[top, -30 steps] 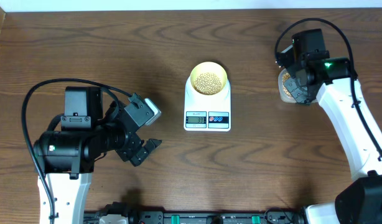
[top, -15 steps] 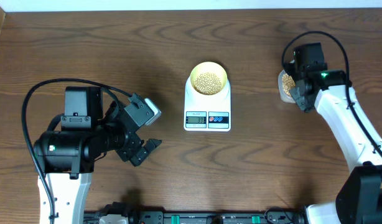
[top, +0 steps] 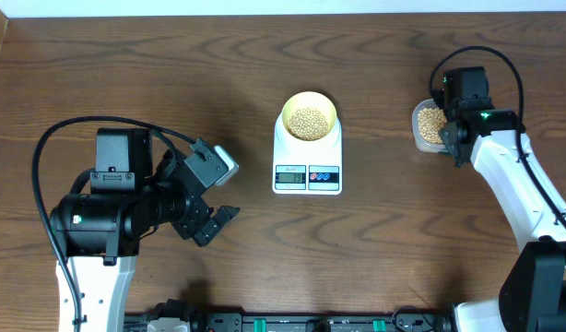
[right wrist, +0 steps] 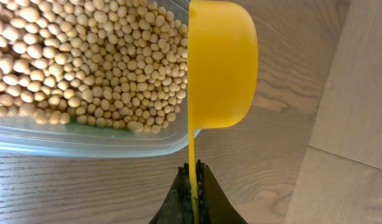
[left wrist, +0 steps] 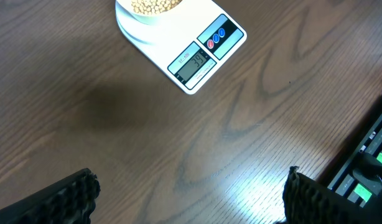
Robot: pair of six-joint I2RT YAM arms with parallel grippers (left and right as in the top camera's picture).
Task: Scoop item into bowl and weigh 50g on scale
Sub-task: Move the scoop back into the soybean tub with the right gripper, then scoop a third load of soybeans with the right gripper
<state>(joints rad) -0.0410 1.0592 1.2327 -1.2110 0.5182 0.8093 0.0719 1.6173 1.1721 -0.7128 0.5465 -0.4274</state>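
A pale-yellow bowl [top: 287,108] holding tan beans [top: 308,122] stands on the white scale [top: 307,171] at the table's middle; the left wrist view shows the bowl [left wrist: 141,17] and scale [left wrist: 200,53] at its top edge. My right gripper [right wrist: 194,177] is shut on the thin handle of a yellow scoop [right wrist: 222,62]. The scoop is turned on its side beside a clear tub [right wrist: 85,142] of beans [right wrist: 85,62], its inside hidden. Seen from overhead, that gripper [top: 453,131] sits at the tub's [top: 421,124] right edge. My left gripper [top: 229,194] stands open and empty over bare wood, left of the scale.
The table's right edge and a pale floor strip [right wrist: 353,124] lie just past the scoop. A black rail with cables [top: 292,323] runs along the front edge. Bare wood surrounds the scale on all sides.
My right arm has shifted a little right and toward the front, uncovering most of the tub in the overhead view. The left arm, bowl and scale have stayed put.
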